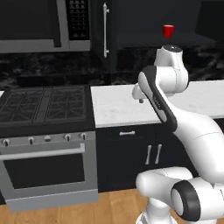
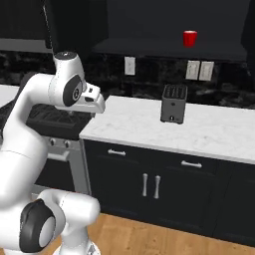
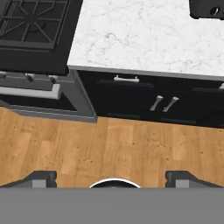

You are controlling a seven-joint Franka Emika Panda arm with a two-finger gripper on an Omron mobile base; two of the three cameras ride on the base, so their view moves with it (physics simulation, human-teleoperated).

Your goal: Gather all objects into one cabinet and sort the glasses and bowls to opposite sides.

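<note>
A glossy red mug (image 1: 168,31) (image 2: 190,38) stands alone on the dark shelf of the black wall cabinet (image 1: 183,41) (image 2: 164,50), high above the white counter. The cabinet's tall door with its long pale bar handle (image 1: 105,29) stands to the left of the shelf. My gripper (image 1: 139,97) (image 2: 99,103) hangs well below and to the left of the mug, over the floor in front of the counter, pointing down. In the hand view its fingertips (image 3: 43,178) stand far apart with nothing between them, so my gripper (image 3: 111,179) is open. The other objects to gather are out of view.
A black toaster (image 2: 174,103) (image 3: 206,8) stands on the white marble counter (image 1: 118,107) (image 2: 199,129). A gas stove with an oven (image 1: 43,105) (image 3: 30,22) lies to the left, under a microwave (image 1: 39,22). Black drawer units (image 2: 149,179) sit below, above a wooden floor (image 3: 109,144).
</note>
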